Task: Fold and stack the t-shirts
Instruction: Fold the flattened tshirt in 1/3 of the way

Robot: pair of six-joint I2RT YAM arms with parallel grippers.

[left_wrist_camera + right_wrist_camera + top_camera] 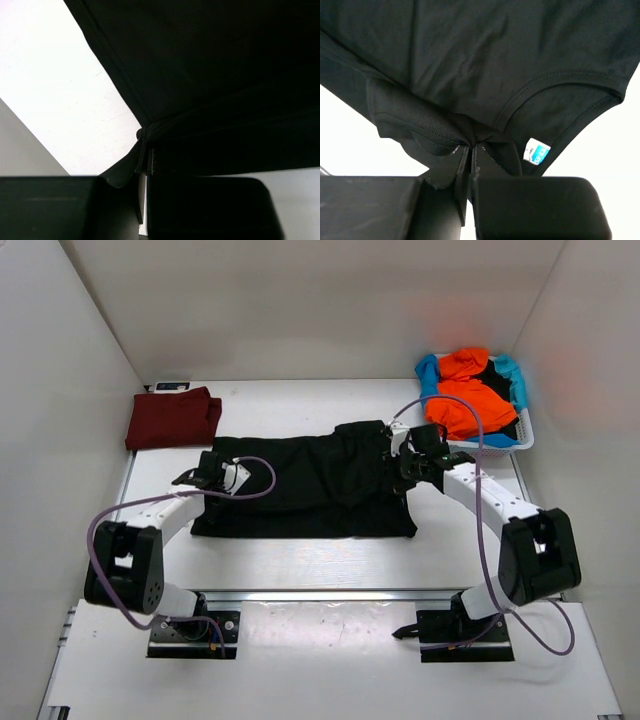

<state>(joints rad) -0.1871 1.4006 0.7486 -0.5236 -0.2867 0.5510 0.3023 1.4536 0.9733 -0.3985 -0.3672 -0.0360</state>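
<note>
A black t-shirt (310, 485) lies spread across the middle of the table. My left gripper (212, 472) is shut on its left edge, and the left wrist view shows the black t-shirt (215, 75) bunched between the jaws of the left gripper (145, 150). My right gripper (405, 455) is shut on the cloth by the collar, where the black t-shirt (485, 60) with its white and blue label (536, 151) gathers at the right gripper (471, 145). A folded dark red t-shirt (173, 418) rests at the back left. Orange and light blue t-shirts (470, 390) fill the basket.
A white lattice basket (522, 432) stands at the back right against the wall. White walls enclose the table on three sides. The arm bases and their purple cables sit along the near edge.
</note>
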